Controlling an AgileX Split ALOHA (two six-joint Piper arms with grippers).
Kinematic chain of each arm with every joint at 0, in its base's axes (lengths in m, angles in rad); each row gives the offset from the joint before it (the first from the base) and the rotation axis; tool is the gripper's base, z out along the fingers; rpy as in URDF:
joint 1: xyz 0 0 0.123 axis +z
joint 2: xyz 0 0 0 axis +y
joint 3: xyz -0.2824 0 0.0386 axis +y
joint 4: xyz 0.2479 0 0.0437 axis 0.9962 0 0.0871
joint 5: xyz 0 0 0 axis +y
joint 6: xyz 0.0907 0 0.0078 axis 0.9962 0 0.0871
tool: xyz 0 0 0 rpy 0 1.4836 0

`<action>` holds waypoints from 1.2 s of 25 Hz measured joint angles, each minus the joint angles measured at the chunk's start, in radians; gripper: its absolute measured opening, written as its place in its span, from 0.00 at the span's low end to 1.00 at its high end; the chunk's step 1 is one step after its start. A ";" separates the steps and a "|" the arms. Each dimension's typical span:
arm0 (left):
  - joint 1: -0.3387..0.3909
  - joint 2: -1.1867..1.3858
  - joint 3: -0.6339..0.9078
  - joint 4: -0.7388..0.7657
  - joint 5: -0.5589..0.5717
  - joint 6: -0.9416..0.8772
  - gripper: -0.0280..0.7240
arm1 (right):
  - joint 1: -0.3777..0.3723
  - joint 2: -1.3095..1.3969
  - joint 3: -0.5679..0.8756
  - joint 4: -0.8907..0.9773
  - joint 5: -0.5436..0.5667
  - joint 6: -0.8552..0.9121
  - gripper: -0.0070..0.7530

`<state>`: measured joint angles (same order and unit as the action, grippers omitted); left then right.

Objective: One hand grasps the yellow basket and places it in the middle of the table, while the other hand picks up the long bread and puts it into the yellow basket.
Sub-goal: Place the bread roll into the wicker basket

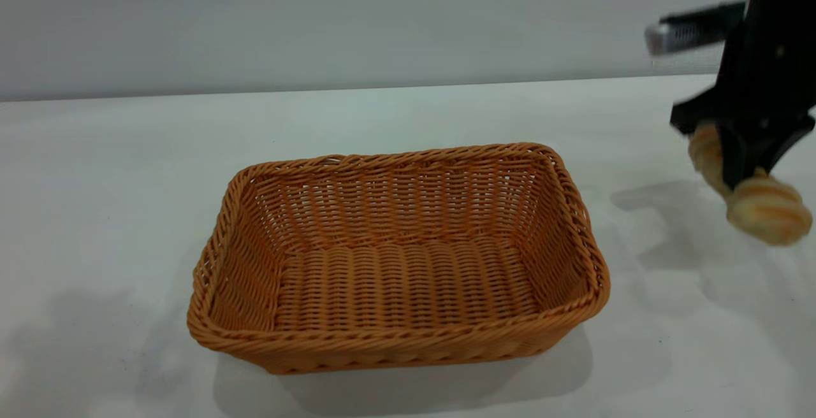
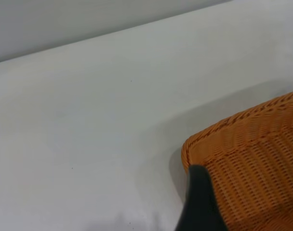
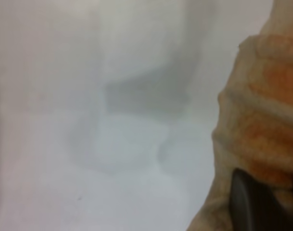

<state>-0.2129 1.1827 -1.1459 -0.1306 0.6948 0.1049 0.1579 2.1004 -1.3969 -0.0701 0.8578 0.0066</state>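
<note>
Your right gripper (image 1: pixel 743 166) is clamped across the long bread (image 1: pixel 765 211) above the table (image 1: pixel 127 182) at 3 o'clock of the yellow basket (image 1: pixel 398 259) — mid-table, ready — while the left gripper's (image 2: pixel 199 207) finger state can't be told.

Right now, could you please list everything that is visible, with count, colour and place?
basket: 1, orange-tan wicker, empty, on the middle of the table.
bread: 1, cream with golden-orange stripes, held in the air to the right of the basket, above the table.
table: 1, white, under everything.
wall: 1, pale grey, behind the table.
right gripper: 1, black, at the exterior view's right edge, shut on the bread.
left gripper: 1, black; one finger shows in the left wrist view, beside a basket corner.
</note>
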 joint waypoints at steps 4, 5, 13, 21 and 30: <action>0.000 0.000 0.000 0.000 0.000 0.000 0.79 | 0.043 -0.070 0.000 0.042 0.044 -0.030 0.09; 0.000 0.000 0.000 0.000 0.000 0.000 0.79 | 0.059 -0.085 0.000 0.055 0.051 -0.042 0.09; 0.000 0.000 0.000 0.000 0.000 0.000 0.79 | 0.274 -0.159 0.002 0.146 0.063 -0.100 0.09; 0.000 0.000 0.000 0.000 0.044 -0.010 0.79 | 0.467 -0.158 0.005 0.159 -0.031 -0.108 0.09; 0.000 -0.049 0.001 0.019 0.075 -0.006 0.79 | 0.533 -0.056 0.005 0.172 -0.192 -0.156 0.10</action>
<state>-0.2129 1.1337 -1.1448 -0.1120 0.7698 0.0989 0.6905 2.0447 -1.3919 0.1020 0.6655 -0.1491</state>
